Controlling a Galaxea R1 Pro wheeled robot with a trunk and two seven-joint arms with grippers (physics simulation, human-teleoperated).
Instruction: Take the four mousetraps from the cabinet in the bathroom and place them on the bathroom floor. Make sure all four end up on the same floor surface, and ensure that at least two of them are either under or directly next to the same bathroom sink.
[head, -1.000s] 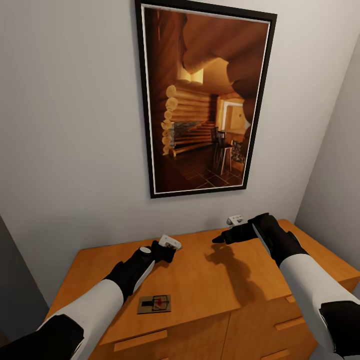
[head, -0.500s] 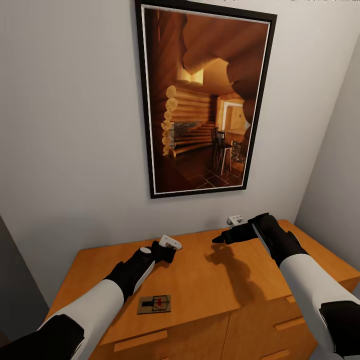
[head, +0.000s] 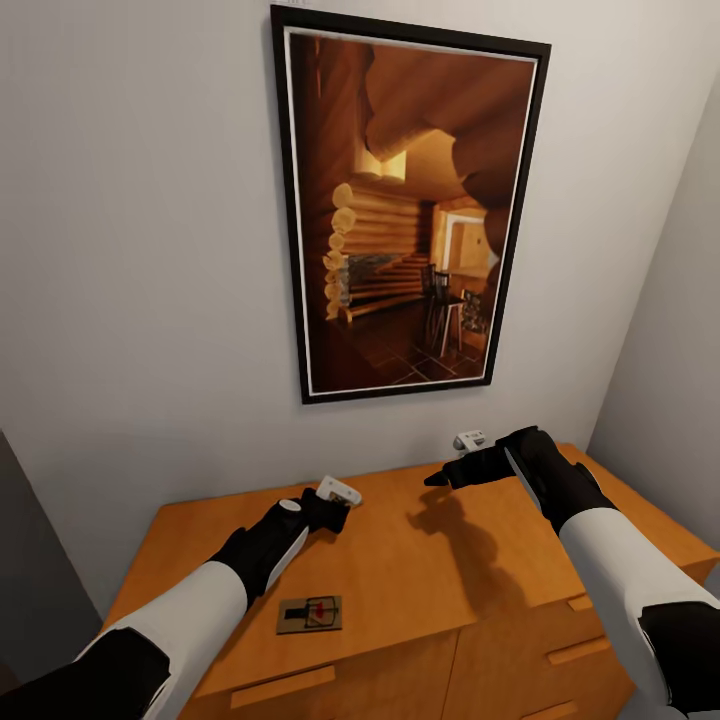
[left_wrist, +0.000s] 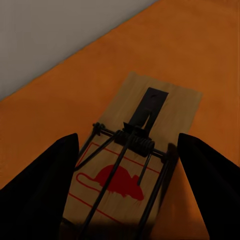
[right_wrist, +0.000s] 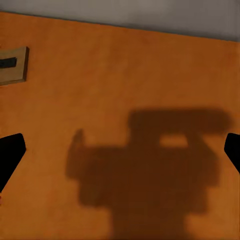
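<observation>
Head view looks down on the flat top of a wide orange-brown wooden cabinet against a pale wall, under a black-framed picture of a log-cabin interior. One small tan board mousetrap with a black spring bar and red mark lies near the cabinet's front edge. The left gripper holds a mousetrap — jaws part-closed, a dark finger on each side. The right gripper hovers spread open above bare wood, holding nothing.
</observation>
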